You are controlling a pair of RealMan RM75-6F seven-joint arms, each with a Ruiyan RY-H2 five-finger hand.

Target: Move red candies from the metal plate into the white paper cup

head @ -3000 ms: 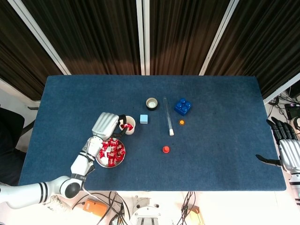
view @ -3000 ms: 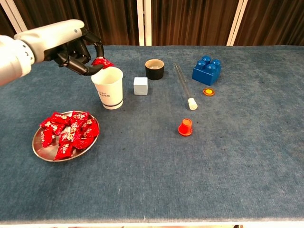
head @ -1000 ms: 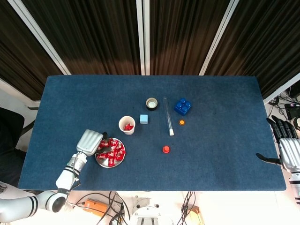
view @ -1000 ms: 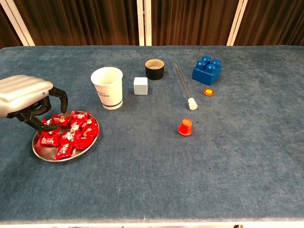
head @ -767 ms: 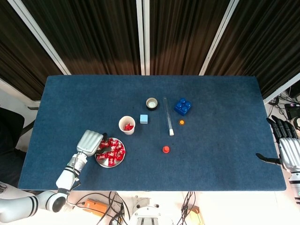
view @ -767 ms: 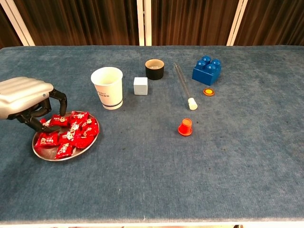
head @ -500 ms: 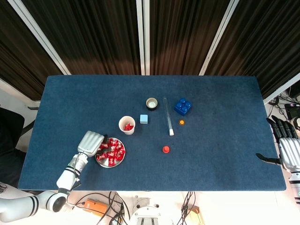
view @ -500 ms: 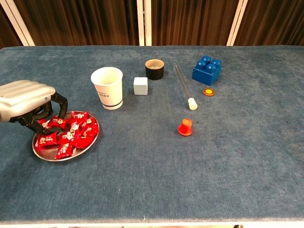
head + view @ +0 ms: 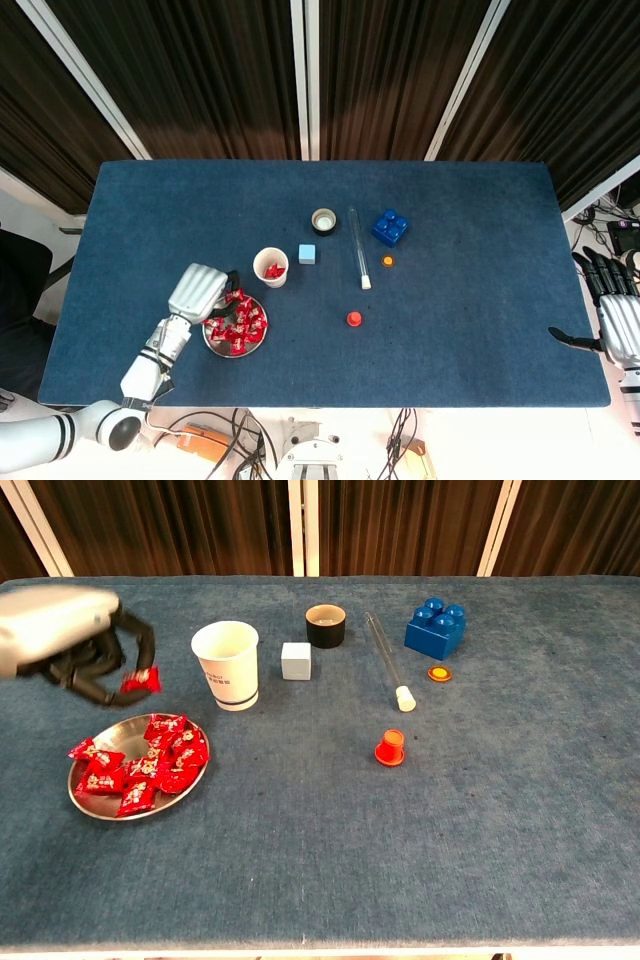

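Observation:
A round metal plate (image 9: 88,802) (image 9: 214,346) with several red candies (image 9: 150,765) sits at the front left of the blue table. The white paper cup (image 9: 227,664) (image 9: 270,267) stands just behind it, with red candies inside in the head view. My left hand (image 9: 70,640) (image 9: 198,292) hovers above the plate's back left and pinches one red candy (image 9: 139,680) between its fingertips, left of the cup. My right hand (image 9: 618,318) hangs off the table's right edge, fingers spread and empty.
Behind and right of the cup are a pale blue cube (image 9: 296,661), a black ring-shaped cup (image 9: 325,625), a clear tube (image 9: 386,664), a blue brick (image 9: 435,628), and an orange disc (image 9: 438,673); in front and right of it is a small red cap (image 9: 390,748).
My left hand dropped a candy into the cup, came down to the plate, closed on another candy and has now lifted it up toward the cup. The right hand stayed still.

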